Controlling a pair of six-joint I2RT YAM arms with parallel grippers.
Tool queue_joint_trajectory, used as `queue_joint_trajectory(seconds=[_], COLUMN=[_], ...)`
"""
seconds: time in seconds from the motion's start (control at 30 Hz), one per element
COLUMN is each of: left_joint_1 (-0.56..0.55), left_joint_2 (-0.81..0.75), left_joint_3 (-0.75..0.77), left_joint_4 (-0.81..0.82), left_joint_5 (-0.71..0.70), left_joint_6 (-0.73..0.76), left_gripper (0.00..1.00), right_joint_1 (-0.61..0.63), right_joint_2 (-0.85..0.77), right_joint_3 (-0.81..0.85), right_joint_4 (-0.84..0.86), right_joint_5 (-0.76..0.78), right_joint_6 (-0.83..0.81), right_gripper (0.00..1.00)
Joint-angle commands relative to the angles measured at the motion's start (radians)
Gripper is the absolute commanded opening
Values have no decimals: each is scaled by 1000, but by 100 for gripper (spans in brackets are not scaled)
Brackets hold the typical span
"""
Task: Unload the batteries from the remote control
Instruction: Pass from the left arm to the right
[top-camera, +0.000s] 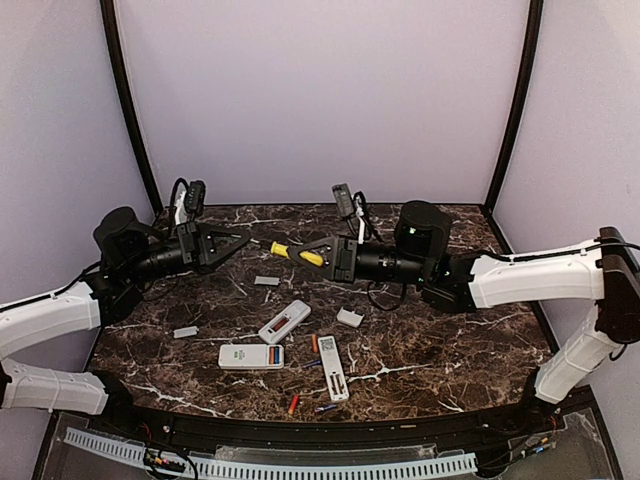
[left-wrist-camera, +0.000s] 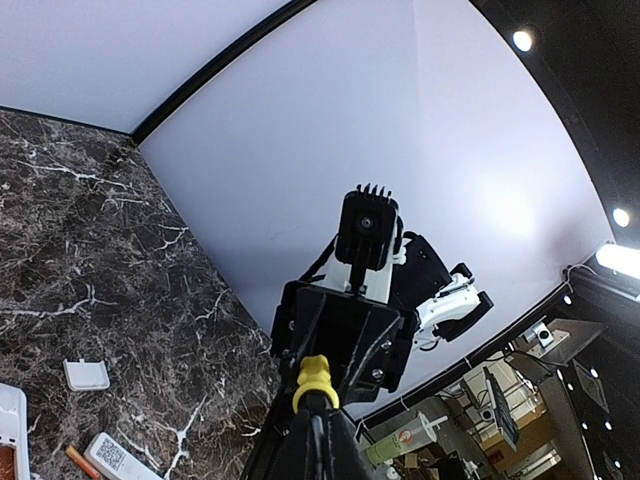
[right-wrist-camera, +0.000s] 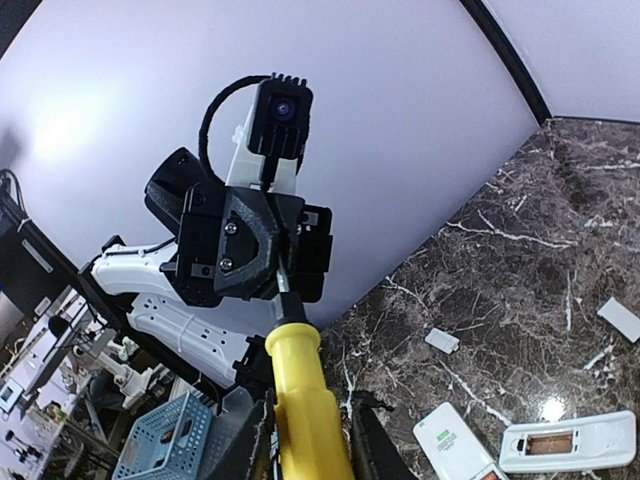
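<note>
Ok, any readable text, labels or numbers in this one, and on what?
No words or numbers can be read in any view.
QR-code label on the narrow white remote: pattern only, any print beside it too small to read.
Background clutter beyond the table, wrist views: blurred, nothing legible.

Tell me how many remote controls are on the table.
3. The angled remote lies mid-table. The left remote, red and blue batteries showing, sits just below it in the top view. The labelled remote lies right of both. None looks hidden.
</note>
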Motion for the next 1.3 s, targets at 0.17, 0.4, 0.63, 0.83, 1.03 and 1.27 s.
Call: queue_joint_trajectory(seconds=[0.17,0.4,0.63,0.83,1.03,1.27], left_joint_1=[3,8,-11,-14,-16,-16], left_joint_2=[-15,-46,-48,-180,-297,-240], left_joint_3=[-7,85,-39,-175,-312,-359], left_joint_4=[-42,-773,-1025,-1047,-997,-846], left_joint_5=[27,-215,-254,-307,-251,-221], left_joint_6=[28,184,149,-7,-114,-135], left_gripper=[10,76,81,81,81,78], right_joint_1=[7,4,4,7,25,31], right_joint_2=[-11,-71,-70,22,86,92], right_joint_3=[4,35,65,74,86,95], right_joint_4=[39,-299,-571,-588,-532,-555], right_joint_5=[27,203,296,239,214,243], right_joint_6=[-12,-149,-297,-280,-245,-236], right_gripper=[0,0,0,0,0,0])
